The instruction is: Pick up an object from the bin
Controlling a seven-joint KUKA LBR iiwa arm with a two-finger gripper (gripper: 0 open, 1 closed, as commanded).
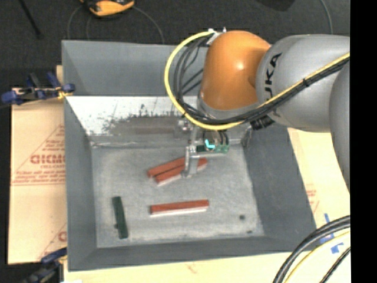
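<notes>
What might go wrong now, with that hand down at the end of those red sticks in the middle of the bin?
1. The hand is at the right end of the red sticks, not over their middle. Gripped there, a stick might tilt or slip out when lifted.
2. Two sticks seem to lie against each other, so the hand might drag both along or push one aside.

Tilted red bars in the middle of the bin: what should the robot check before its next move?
1. Arm reaches down onto the tilted red bars: ok.
2. Bar really gripped: cannot tell.
3. One bar there, or two: two.
4. Other red bar lies apart, nearer the front: ok.
5. Green stick lies well away at the left: ok.
</notes>
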